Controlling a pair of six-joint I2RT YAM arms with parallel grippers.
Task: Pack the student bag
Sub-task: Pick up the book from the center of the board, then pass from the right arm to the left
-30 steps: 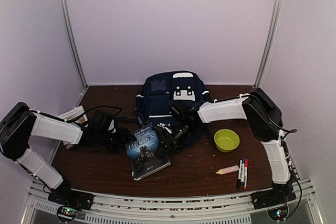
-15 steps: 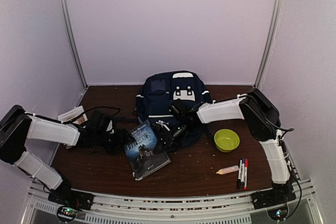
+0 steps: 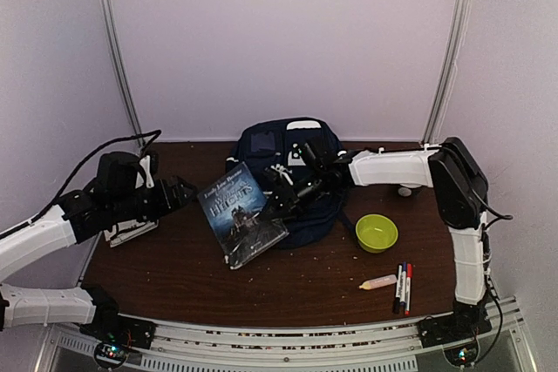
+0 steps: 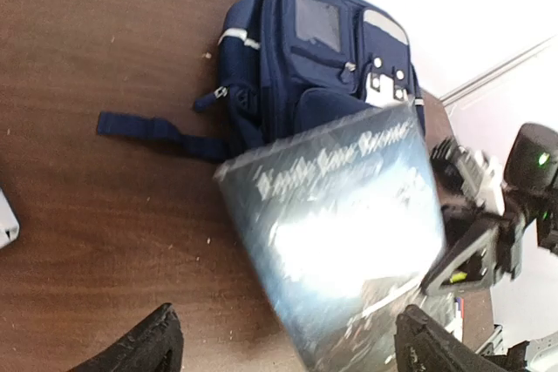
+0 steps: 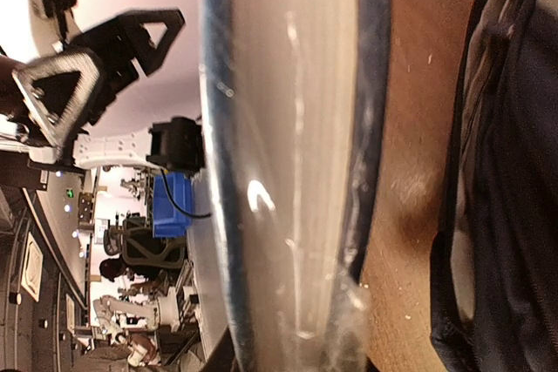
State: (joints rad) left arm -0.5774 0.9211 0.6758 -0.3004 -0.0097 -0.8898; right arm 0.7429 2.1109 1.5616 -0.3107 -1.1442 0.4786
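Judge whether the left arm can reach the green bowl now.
Probably not: the book, held by the right gripper, and the student bag lie between the left gripper and the bowl.

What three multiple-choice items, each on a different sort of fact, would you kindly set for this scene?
1. Where is the green bowl?
A. to the right of the student bag
B. on top of it
C. inside it

2. What colour is the student bag?
A. red
B. navy blue
C. yellow

3. What state is the book in?
A. lying flat
B. packed in the bag
C. tilted up, held by the right gripper

Answers:
1 A, the bowl stands apart from the bag, on its right.
2 B, its fabric is dark blue all over.
3 C, the gripper clamps one edge and the cover stands at a slant in front of the bag.
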